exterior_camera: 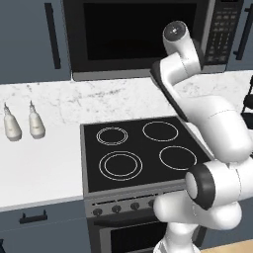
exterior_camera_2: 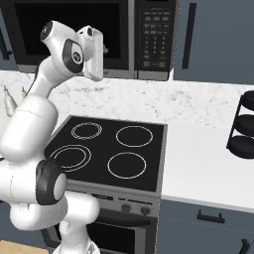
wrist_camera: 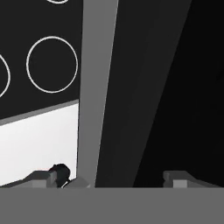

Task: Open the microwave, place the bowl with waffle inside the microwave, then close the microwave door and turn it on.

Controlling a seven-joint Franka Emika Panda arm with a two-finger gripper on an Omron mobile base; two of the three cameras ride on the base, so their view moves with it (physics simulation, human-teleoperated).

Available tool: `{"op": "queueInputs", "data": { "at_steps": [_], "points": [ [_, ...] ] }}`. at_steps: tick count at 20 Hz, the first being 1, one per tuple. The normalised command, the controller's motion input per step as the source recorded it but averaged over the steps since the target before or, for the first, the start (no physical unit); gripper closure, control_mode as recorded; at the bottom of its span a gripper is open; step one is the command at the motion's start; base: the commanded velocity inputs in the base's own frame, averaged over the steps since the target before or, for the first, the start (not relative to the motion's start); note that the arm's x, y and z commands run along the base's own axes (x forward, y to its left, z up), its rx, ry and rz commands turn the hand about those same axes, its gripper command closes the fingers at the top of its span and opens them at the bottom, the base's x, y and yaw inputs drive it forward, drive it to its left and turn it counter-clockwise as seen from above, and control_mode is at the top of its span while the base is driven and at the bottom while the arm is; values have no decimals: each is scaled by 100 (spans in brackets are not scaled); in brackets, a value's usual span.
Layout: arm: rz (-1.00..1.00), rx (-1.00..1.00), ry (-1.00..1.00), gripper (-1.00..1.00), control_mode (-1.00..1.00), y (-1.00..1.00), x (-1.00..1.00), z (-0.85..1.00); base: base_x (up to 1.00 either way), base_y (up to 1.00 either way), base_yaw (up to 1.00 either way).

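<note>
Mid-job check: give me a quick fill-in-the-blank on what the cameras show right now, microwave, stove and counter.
1. The microwave door is ____.
2. The stove top shows ____ burner rings.
3. ____ white bottles stand on the counter left of the stove.
4. The hand has its fingers ____.

Missing: closed; four; two; open

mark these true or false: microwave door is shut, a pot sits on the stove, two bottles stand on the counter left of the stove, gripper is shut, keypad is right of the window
1. The microwave door is shut. True.
2. A pot sits on the stove. False: its four burners are bare.
3. Two bottles stand on the counter left of the stove. True.
4. The gripper is shut. False: its fingertips stand wide apart, holding nothing.
5. The keypad is right of the window. True.
</note>
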Motion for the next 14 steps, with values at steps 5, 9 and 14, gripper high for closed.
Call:
{"op": "queueInputs", "data": {
  "at_steps": [5, 9, 14],
  "points": [
    [12, 2, 0, -100, -100, -25, 54, 0, 0, 0, 0],
    [16, 25, -7, -100, -100, -35, -66, 36, 0, 0, 0],
    [21, 53, -11, -100, -100, -73, -100, 27, 0, 0, 0]
  ]
}}
